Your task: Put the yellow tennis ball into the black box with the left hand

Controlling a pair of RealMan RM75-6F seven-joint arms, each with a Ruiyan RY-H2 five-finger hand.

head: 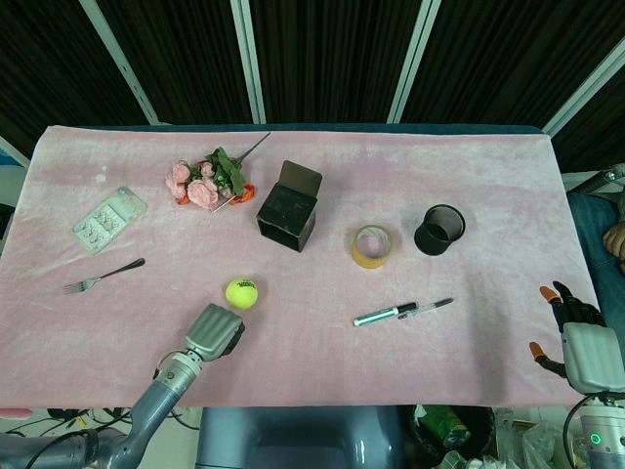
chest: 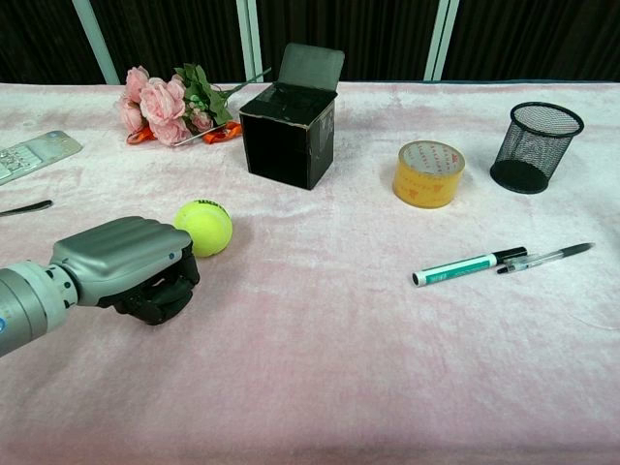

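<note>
The worktop point(head: 469, 322), spread with a pink cloth, fills both views. Only the head view takes in the right hand point(head: 576, 332), held over the worktop's right edge with dark, orange-tipped fingers spread and nothing in them, and the whole fork point(head: 103, 277) at the far left; the chest view catches just the fork's handle end. The chest view alone shows the left hand point(chest: 131, 266) from the side: its grey back faces up and its dark fingers curl under it, closed around nothing.

One black box point(head: 289, 207) stands near mid-worktop, its lid tipped up and back, its top open. One bunch of pink flowers point(head: 207, 181) lies to its left, close by. One black mesh pen cup point(head: 439, 230) stands upright on the right, one roll of tan tape point(head: 372, 245) between it and the box. One clear blister pack point(head: 108, 219) lies far left.

One yellow tennis ball point(chest: 203, 227), fuzzy, bright yellow-green with dark printing on top, rests on the cloth just beyond the left hand, at its fingertips, well short of the box. Two pens lie end to end near the right: one teal marker point(head: 386, 315), one thin black pen point(head: 430, 308).
</note>
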